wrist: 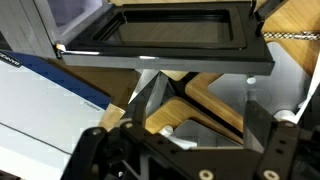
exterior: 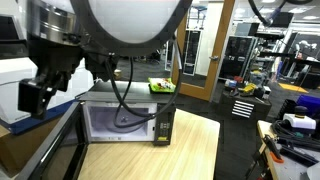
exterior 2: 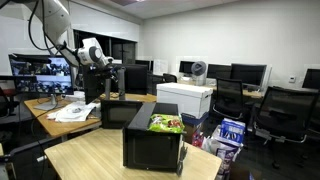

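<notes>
Exterior view: gripper [exterior: 36, 96] at left of frame, spread and empty; microwave [exterior: 160, 125] at centre.
Exterior view: microwave door [exterior 2: 120, 113] swung open at centre, gripper [exterior 2: 100, 62] apart at upper left.
Wrist view: microwave door [wrist: 170, 45] across the top of frame.
Step, judged: approaching the door; the next move calls for lining up on its edge.

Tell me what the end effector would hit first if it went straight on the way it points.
Probably the black-framed, glass-windowed microwave door, which lies ahead of the open end effector in the wrist view; depth is unclear, so it might clear its edge.
</notes>
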